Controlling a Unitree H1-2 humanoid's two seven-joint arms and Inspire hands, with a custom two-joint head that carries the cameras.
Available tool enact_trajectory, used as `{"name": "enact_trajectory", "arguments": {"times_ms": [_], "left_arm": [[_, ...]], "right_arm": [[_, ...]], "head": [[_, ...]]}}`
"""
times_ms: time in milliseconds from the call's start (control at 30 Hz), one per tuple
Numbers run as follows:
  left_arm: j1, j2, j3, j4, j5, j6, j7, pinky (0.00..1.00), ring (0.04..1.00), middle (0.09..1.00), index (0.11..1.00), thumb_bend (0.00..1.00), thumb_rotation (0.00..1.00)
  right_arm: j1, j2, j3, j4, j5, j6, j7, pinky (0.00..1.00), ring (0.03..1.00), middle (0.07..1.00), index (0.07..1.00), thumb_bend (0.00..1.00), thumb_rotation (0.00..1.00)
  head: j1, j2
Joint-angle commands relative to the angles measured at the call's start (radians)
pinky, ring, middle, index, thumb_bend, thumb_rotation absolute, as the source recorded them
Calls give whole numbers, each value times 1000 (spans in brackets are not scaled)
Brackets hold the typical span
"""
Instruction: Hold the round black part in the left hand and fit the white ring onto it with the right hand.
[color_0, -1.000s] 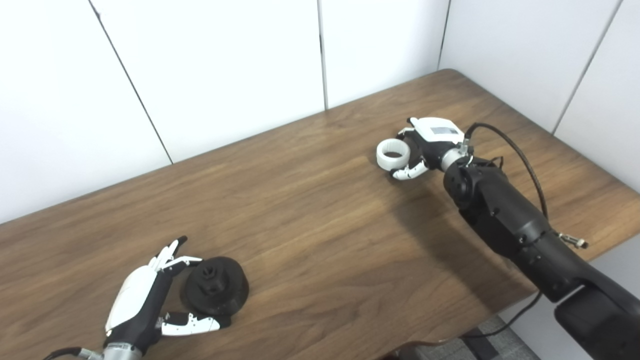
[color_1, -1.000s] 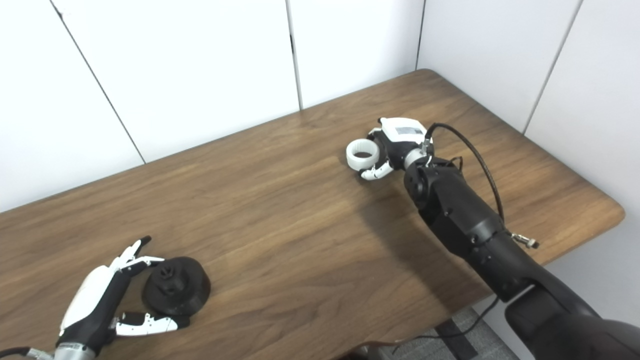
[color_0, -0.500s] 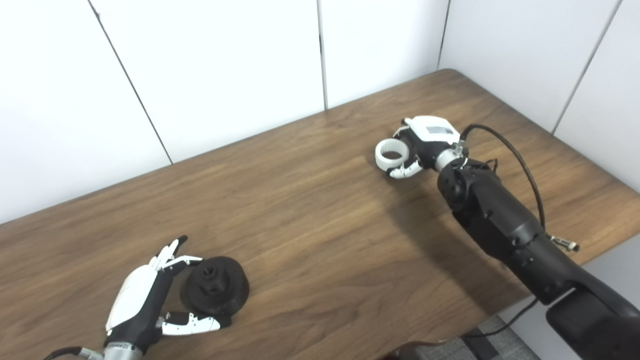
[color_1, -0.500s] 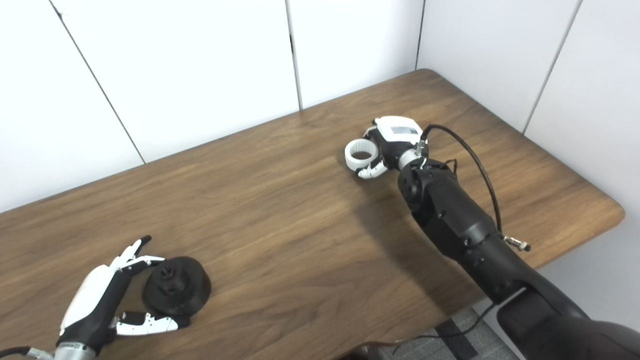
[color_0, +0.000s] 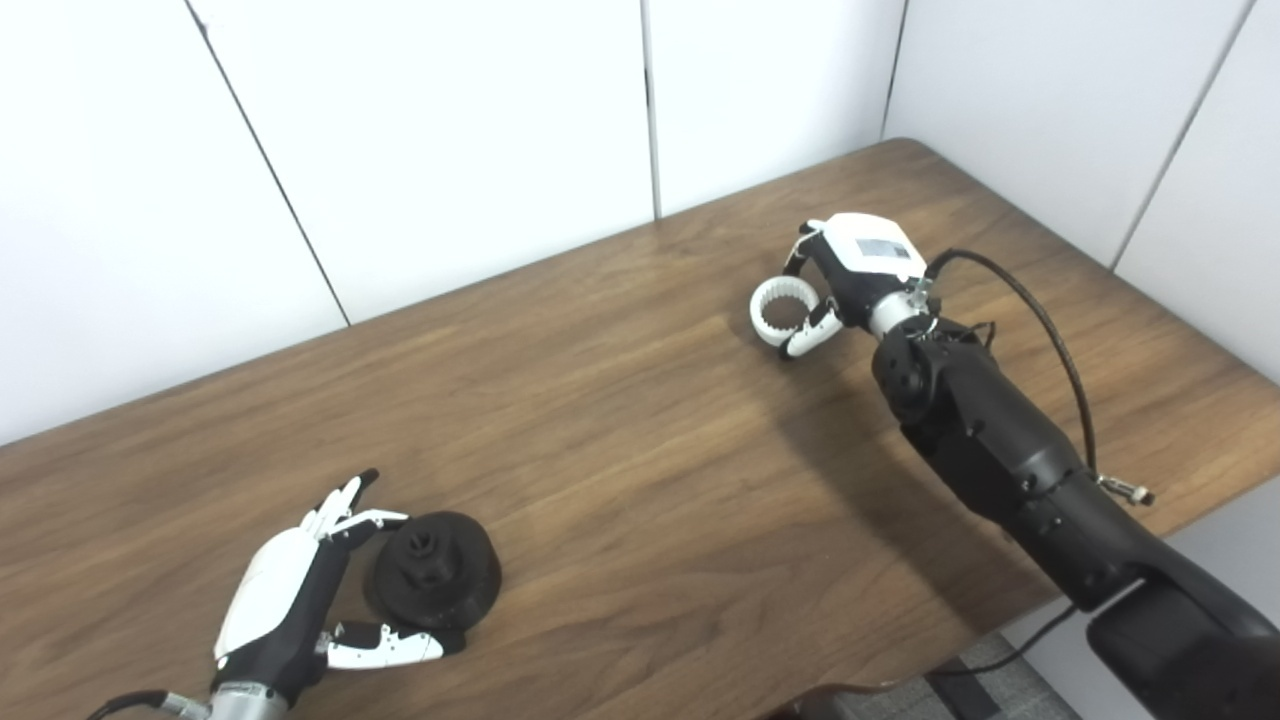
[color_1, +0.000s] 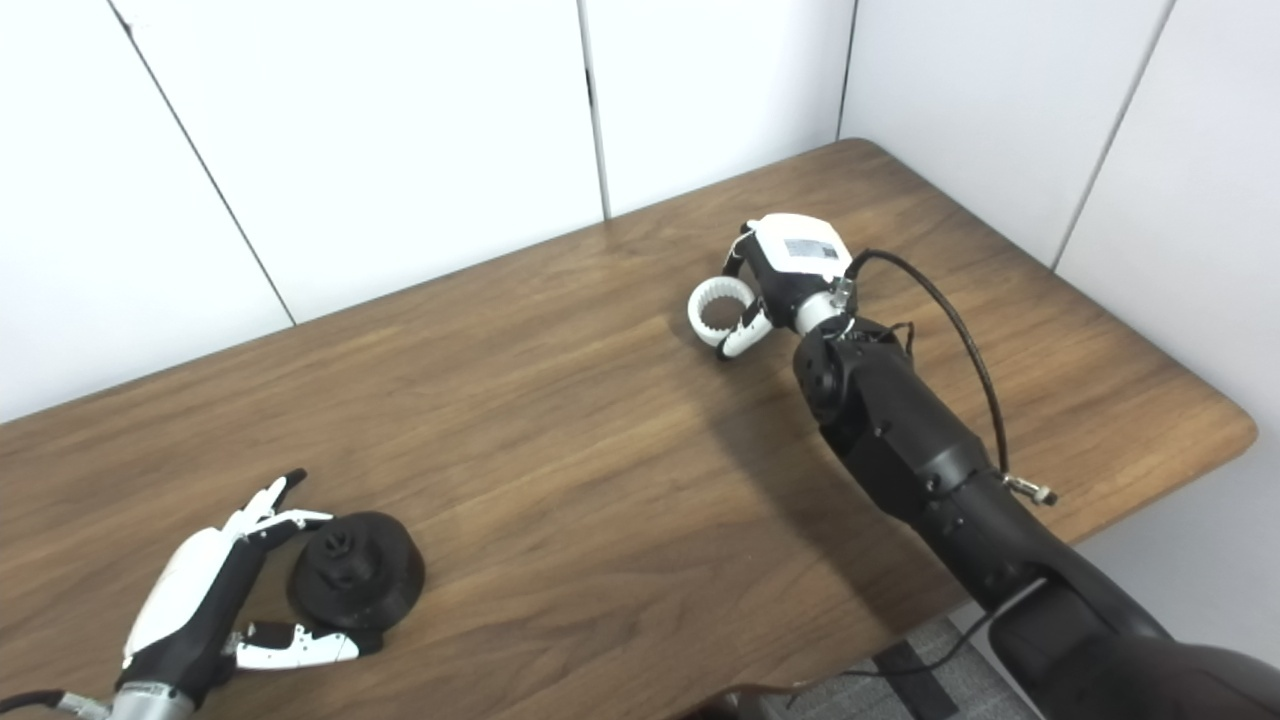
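Note:
The round black part (color_0: 432, 568) lies flat on the wooden table (color_0: 620, 440) near the front left. My left hand (color_0: 285, 600) is beside it on its left, open: fingers stretched along the part's far-left side, thumb along its front edge. Whether they touch it I cannot tell. At the back right, my right hand (color_0: 850, 270) is shut on the white ring (color_0: 780, 315), fingers over the ring's top and thumb under it. The ring is tilted, its toothed inner face turned toward me, just above the tabletop.
White wall panels (color_0: 450, 150) stand close behind the table and along its right side. The table's front right corner (color_1: 1235, 430) is rounded, with floor and a cable below. A black cable (color_0: 1040, 310) loops off my right wrist.
The right hand closed on the white ring and tipped it up from lying flat, rising slightly. The left hand and the black part stayed put. The view shifted a little.

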Motion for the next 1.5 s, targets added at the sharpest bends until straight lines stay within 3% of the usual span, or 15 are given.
{"name": "enact_trajectory", "arguments": {"times_ms": [0, 200, 367, 633, 967, 1233, 1467], "left_arm": [[-27, 10, 3, -16, 22, -5, 9, 1000, 1000, 1000, 632, 925, 292], [-29, 11, 4, -15, 20, -4, 7, 1000, 1000, 1000, 632, 923, 293], [-33, 12, 8, -11, 17, -3, 8, 1000, 1000, 1000, 631, 928, 280], [-37, 10, 9, -2, 17, -5, 11, 1000, 1000, 1000, 629, 935, 291], [-33, 0, 7, -17, 20, 11, 2, 1000, 1000, 1000, 629, 936, 270], [-31, -4, 5, -16, 30, 7, 13, 1000, 1000, 1000, 630, 935, 274], [-36, -11, 12, -8, 29, 8, 19, 1000, 1000, 1000, 631, 931, 260]], "right_arm": [[-14, -15, 5, 3, 6, -14, -3, 995, 892, 902, 494, 519, 151], [-4, -15, -10, -30, 19, -59, -65, 929, 869, 875, 492, 523, 152], [-20, -13, -30, -121, 21, -41, -62, 936, 868, 878, 492, 522, 155], [-68, -31, -50, -292, -3, 0, 19, 976, 906, 904, 494, 521, 158], [-78, -18, -64, -372, -23, -10, 58, 867, 881, 889, 494, 522, 158], [15, 41, -74, -489, -29, -25, 25, 845, 872, 887, 494, 522, 157], [181, 157, -56, -626, -63, -90, -53, 772, 839, 863, 493, 521, 158]], "head": [[0, 0], [1, 1], [1, 0], [-7, -2], [1, 3], [9, 12], [16, 11]]}}
